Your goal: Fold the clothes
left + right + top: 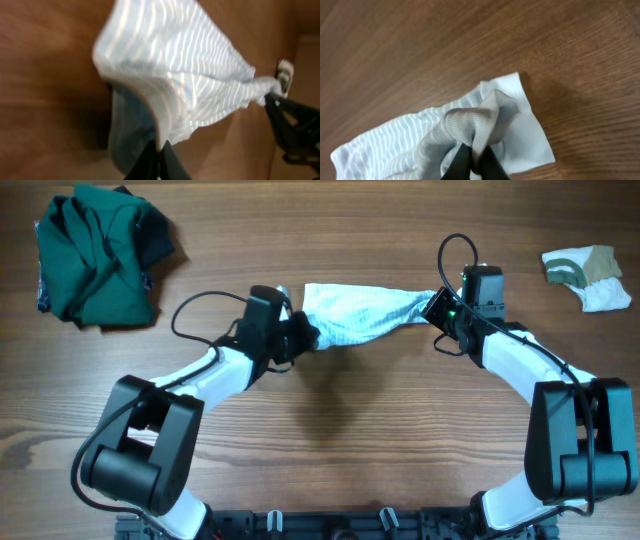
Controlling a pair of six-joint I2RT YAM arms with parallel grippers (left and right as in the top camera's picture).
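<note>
The small pale blue-and-white striped garment (355,315) hangs stretched between my two grippers above the table's middle. My left gripper (298,332) is shut on its left end; in the left wrist view the jaws (161,155) pinch a fabric edge and the striped cloth (185,65) spreads away toward the other gripper. My right gripper (440,308) is shut on its right end; in the right wrist view the jaws (476,159) clamp a bunched ribbed hem (470,125). The dark green garment (100,255) lies crumpled at the far left. The white-and-olive piece (588,275) lies at the far right.
The wooden table (330,440) carries these garments and a dark patterned cloth under the green one. A black cable (455,250) loops above the right wrist and another (200,305) beside the left wrist. The two arm bases stand at the near edge.
</note>
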